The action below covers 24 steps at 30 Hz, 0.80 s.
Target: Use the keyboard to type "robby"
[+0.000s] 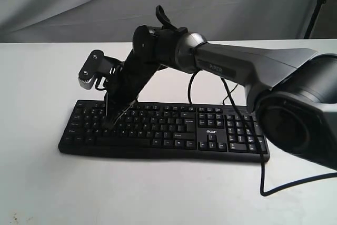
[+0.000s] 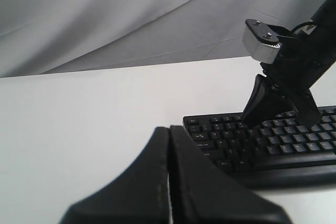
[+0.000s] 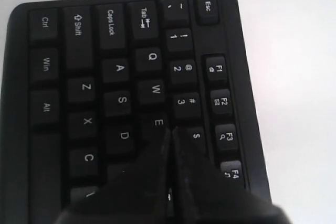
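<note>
The left gripper (image 2: pixel 169 130) hangs off the left end of the scene over bare table (image 1: pixel 47 183), its jaws clenched on nothing; from there the keyboard (image 1: pixel 174 130) lies well off to its right, so this arm is the farther one. The keyboard lies flat on the table with its long axis running left to right across the exterior view, letter block to the left and number pad to the right. The right gripper (image 3: pixel 169 135) has reached across the middle and points down at the left part of the letter block, jaws pressed together into a single tip with nothing between them. In the right wrist view that tip sits just beside the E key (image 3: pixel 158 123), on the side where R should be, though R itself is hidden beneath the fingers; whether the tip touches a key cannot be told. By my reading the first letter is in hand; the later letters lie rightward along the long axis, which suits this nearer arm. A cable (image 1: pixel 263 177) trails off the right end.
</note>
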Tool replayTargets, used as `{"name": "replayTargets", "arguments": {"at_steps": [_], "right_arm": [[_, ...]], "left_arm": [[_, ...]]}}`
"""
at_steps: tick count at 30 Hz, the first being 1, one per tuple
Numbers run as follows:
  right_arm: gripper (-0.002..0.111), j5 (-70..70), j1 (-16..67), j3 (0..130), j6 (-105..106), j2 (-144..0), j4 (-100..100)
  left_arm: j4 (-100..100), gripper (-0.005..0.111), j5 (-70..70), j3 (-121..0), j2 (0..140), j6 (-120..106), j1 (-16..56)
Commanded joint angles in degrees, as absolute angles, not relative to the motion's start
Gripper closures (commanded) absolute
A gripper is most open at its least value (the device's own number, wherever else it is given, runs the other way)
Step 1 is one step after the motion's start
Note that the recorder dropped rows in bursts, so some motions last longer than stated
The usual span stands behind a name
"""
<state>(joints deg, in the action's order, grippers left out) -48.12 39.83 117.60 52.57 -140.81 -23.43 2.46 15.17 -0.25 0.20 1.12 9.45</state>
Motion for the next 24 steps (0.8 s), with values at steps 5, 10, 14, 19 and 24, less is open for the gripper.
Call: {"name": "replayTargets", "arguments": {"at_steps": [5, 10, 14, 19, 24], "right_arm": [[0.108, -48.0, 39.4, 117.8, 52.6, -140.4, -23.3], [0.108, -48.3, 39.4, 117.8, 52.7, -140.4, -23.4], [0.108, -48.3, 39.4, 117.8, 53.1, -140.4, -23.4], [0.108, -48.4, 39.4, 117.8, 53.2, -141.3, -23.4], [0.108, -48.3, 39.5, 117.8, 53.6, -141.4, -23.8]], "left_arm": [[2.7, 0.107, 14.9, 0.0, 0.0, 1.3, 9.8], [2.7, 0.107, 14.9, 0.0, 0.0, 1.3, 9.8], [2.7, 0.107, 14.9, 0.0, 0.0, 1.3, 9.8], [2.7, 0.107, 14.9, 0.0, 0.0, 1.3, 9.8], [2.7, 0.107, 14.9, 0.0, 0.0, 1.3, 9.8]]}}
